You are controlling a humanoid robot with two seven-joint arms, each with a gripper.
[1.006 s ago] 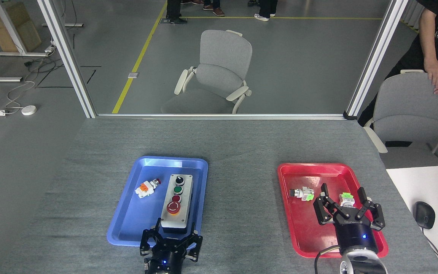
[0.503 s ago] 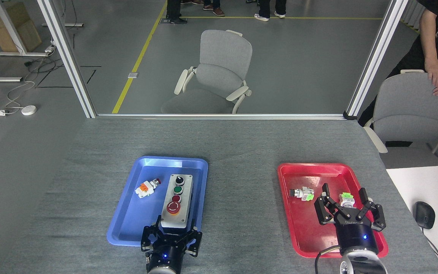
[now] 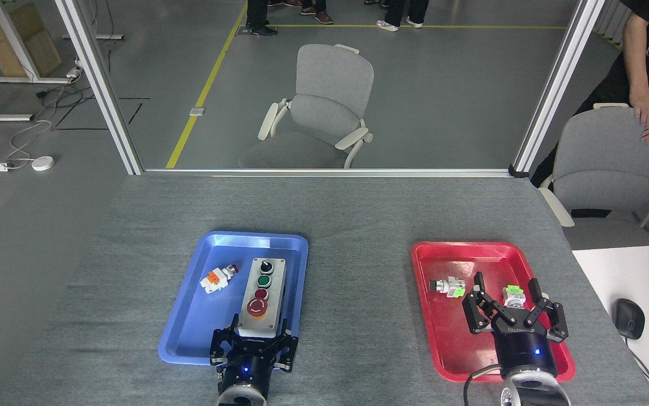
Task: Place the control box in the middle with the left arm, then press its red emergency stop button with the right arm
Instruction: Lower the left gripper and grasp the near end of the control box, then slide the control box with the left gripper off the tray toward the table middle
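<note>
- Control box (image 3: pixel 262 300): lies inside the blue tray (image 3: pixel 191 327), along the tray's right-hand wall; it has not yet reached the bare table middle (image 3: pixel 358 293) between the two trays.
- Long axis of the box: runs near to far, tilted slightly rightward at the far end. The black knob sits at the far end, then the green button and the small red button; the red emergency stop button (image 3: pixel 257 306) is nearest the robot. All four controls face up.
- Left claw (image 3: pixel 253 343): fingers spread apart, set at the near short end of the box, one finger to each side of that end. Judged purpose: approaching end-on lets the fingers close across the narrow width. Whether the fingers already touch the box cannot be told.
- Right claw (image 3: pixel 515 309): fingers spread, holding nothing, hanging over the red tray (image 3: pixel 442 338) just beside a small green-ended switch part (image 3: pixel 513 294). Judged purpose: parked clear of the middle until the press step.
- Loose switch parts: one with an orange end (image 3: pixel 218 277) lies left of the box in the blue tray; two others lie in the red tray.
</note>
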